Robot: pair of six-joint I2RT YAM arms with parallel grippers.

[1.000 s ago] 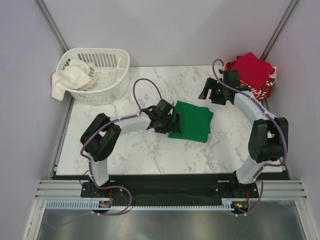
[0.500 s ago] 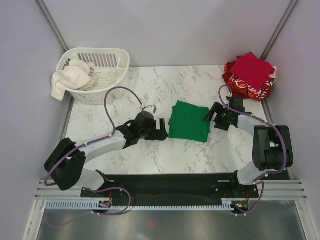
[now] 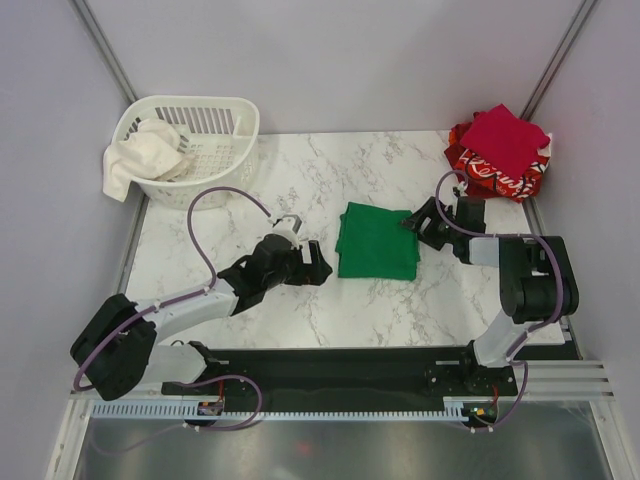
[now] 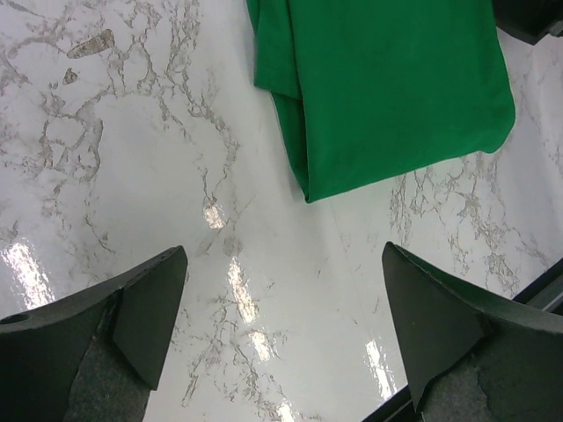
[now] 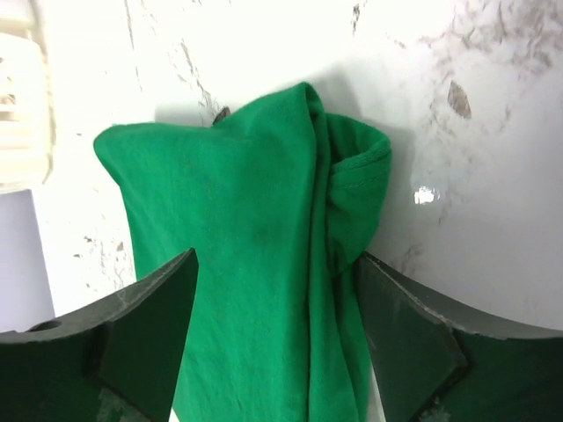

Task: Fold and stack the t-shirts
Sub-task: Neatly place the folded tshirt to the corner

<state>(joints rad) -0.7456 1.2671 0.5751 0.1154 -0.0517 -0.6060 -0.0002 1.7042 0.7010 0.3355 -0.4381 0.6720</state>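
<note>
Green t-shirt [image 3: 377, 241]: folded flat in the middle of the marble table [image 3: 320, 165], between the two claws.
Left gripper [image 3: 316, 268]: jaws fully apart, nothing held, just beside the shirt's left edge and not touching it.
Right gripper [image 5: 277, 272]: jaws wide, one on each side of the shirt's far right corner; the cloth seems not pinched, but contact is hard to judge.
Crimson t-shirt [image 3: 505, 138]: lies on the red printed t-shirt [image 3: 478, 178], far right corner.
Basket [image 3: 215, 160]: far left, white cloth [image 3: 130, 165] over its rim.
</note>
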